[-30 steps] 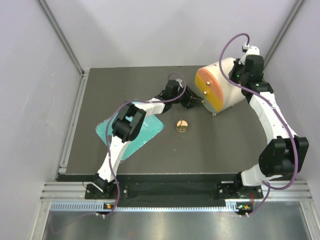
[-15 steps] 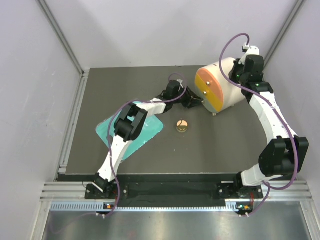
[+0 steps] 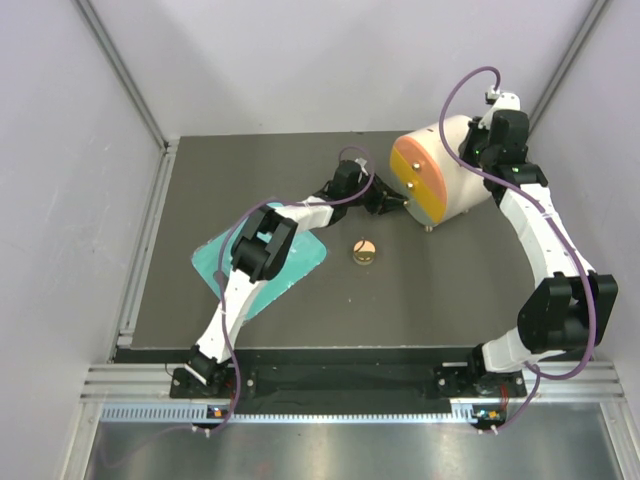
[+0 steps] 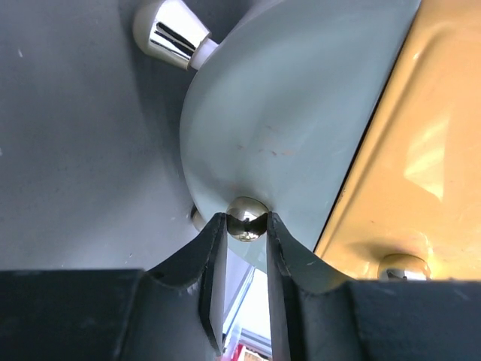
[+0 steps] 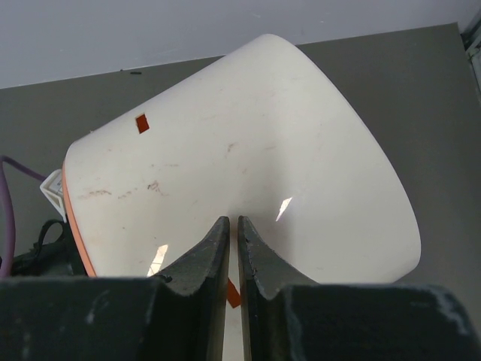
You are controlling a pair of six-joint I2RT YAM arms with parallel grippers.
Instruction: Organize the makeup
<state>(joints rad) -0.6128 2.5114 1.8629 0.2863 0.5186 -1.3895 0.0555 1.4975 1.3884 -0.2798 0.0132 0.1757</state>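
White drum [image 3: 455,203], orange-yellow front, silver knob [image 4: 246,218]; teal tray [image 3: 300,262]; gold compact [image 3: 364,250]; dark grey bench [image 3: 430,300].

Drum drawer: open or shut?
Shut: in the top view the orange-yellow drawer front sits flush with the white drum, no gap. The left tool pinches a knob.

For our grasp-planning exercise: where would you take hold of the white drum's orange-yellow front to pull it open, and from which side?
The small round metal knob at the white drum's front, approached head-on, fingers either side: it stands proud of the face and is small enough to pinch.
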